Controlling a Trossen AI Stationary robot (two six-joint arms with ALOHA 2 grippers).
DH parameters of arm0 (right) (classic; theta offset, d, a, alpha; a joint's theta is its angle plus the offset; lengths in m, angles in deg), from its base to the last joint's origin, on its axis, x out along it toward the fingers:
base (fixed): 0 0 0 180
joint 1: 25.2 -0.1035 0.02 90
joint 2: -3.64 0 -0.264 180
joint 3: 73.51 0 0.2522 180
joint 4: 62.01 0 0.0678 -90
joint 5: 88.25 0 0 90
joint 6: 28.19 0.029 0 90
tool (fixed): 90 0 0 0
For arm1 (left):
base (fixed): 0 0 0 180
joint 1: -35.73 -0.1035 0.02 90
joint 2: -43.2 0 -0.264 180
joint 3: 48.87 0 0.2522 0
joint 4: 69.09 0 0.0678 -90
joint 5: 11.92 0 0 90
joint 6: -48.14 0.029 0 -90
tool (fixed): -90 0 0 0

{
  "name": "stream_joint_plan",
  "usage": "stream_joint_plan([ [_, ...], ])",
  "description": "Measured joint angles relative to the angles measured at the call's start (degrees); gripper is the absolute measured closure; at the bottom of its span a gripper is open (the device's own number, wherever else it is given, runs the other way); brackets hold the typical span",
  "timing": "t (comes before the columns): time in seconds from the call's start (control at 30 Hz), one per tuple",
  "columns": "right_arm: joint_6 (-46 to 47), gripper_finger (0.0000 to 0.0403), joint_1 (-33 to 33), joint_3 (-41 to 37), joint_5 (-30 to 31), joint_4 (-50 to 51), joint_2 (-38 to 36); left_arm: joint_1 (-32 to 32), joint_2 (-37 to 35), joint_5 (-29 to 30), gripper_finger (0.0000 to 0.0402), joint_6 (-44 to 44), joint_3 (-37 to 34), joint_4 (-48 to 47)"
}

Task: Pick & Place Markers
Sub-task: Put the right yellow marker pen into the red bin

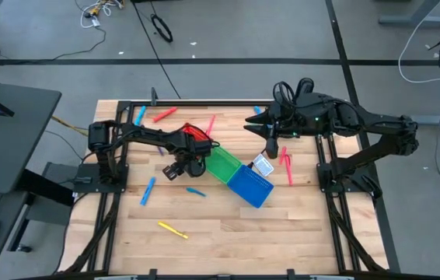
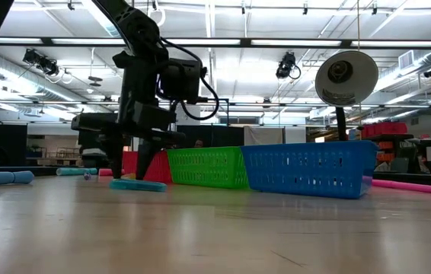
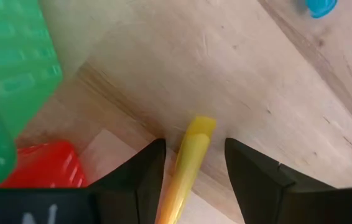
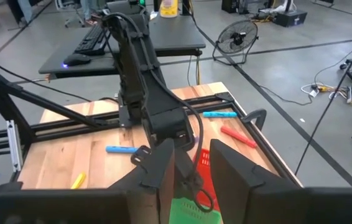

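While the right tool (image 1: 270,148) waits with prongs apart, the left tool (image 3: 191,168) straddles a yellow marker (image 3: 189,158), its length pointing forward, beside the green bin (image 3: 8,81).

Bright overhead lighting, blurred wrist close-up

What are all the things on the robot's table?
bins: three, red, green, blue, in a row mid-table
blue markers: about four, scattered
pink markers: several, mostly right of the bins
red marker: one, left of the red bin
yellow markers: two, one lying alone, one at the left end effector
table: one, wooden
left end effector: low beside the red bin
right end effector: open, right of the green bin
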Motion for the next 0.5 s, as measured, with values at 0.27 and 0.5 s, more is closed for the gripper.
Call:
stream_joint_plan([
  [0.27,-0.4,0.0301,0.0,0.0,0.0,-0.8,0.0,0.6,0.1,0.0,0.029,-2.0,0.0,0.4],
  [0.5,0.3,0.0301,0.0,0.0,0.1,-0.8,0.0,1.9,-0.4,-0.5,0.0363,-4.6,0.0,-1.3],
])
